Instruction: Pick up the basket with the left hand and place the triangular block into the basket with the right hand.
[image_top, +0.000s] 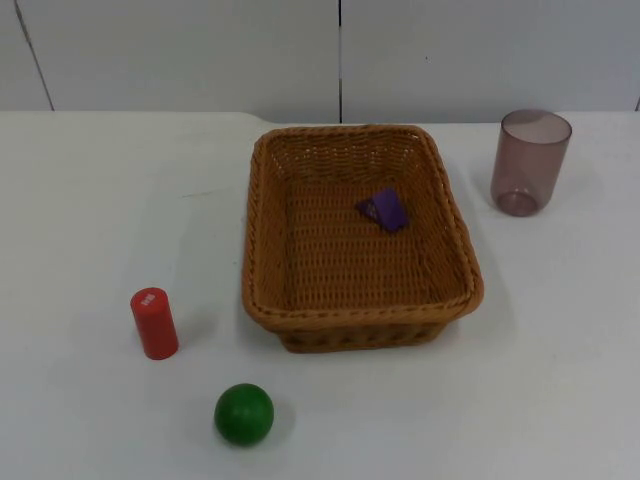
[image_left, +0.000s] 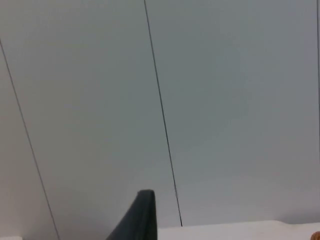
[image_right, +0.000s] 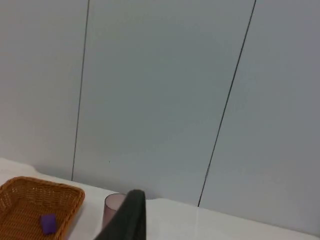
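Basket (image_top: 300, 250) holding purple block (image_top: 384, 210), on white table (image_top: 80, 200).

The basket (image_top: 360, 235) is woven from brown wicker, rough and bumpy, with a braided rim. The purple triangular block (image_top: 383, 210) inside it looks smooth and a little shiny. The cup (image_top: 529, 162) is see-through pinkish plastic. The red cylinder (image_top: 154, 323) and the green ball (image_top: 244, 414) look smooth and painted, the ball slightly glossy. The white worktop (image_top: 90, 200) is smooth and matt.
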